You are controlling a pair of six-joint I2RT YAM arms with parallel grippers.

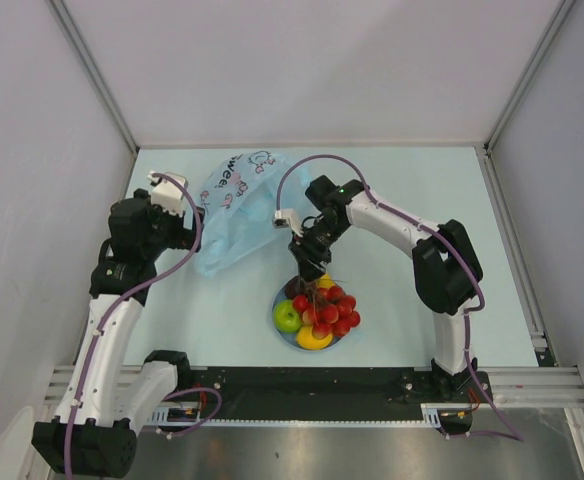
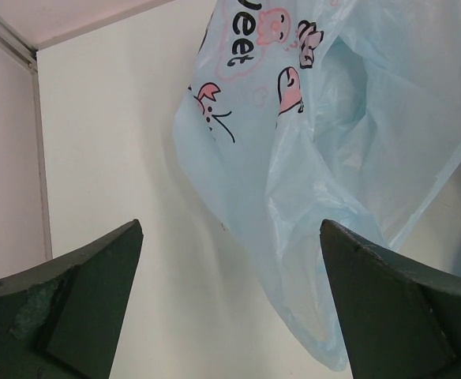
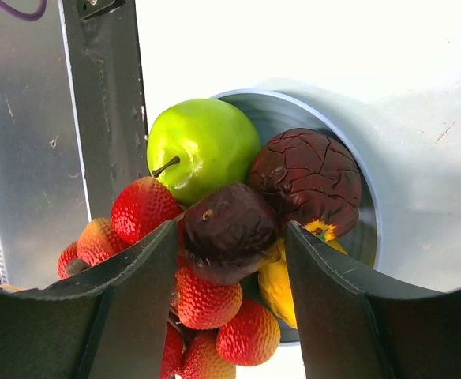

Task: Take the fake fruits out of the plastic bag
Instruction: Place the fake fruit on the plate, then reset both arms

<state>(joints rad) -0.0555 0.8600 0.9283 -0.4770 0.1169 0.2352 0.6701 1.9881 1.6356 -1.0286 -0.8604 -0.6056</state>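
Looks nearly done: the crinkly pale-blue plastic bag (image 1: pixel 234 215) lies limp left of centre, plastic fruits (image 1: pixel 317 312) heaped on the round blue plate (image 3: pixel 294 118). Right claw (image 3: pixel 230 229) straddles a dark purple fruit (image 3: pixel 229 237), grip unclear; left claw (image 2: pixel 230 229) gapes empty.

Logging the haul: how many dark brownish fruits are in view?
2. The smooth dark fruit sits in the right gripper; the cracked dark fruit lies beside it on the plate, by the green apple. Others may be hidden.

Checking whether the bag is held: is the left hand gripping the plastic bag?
No, the left hand is open, its fingers spread wide apart, with the plastic bag lying loose ahead of them.
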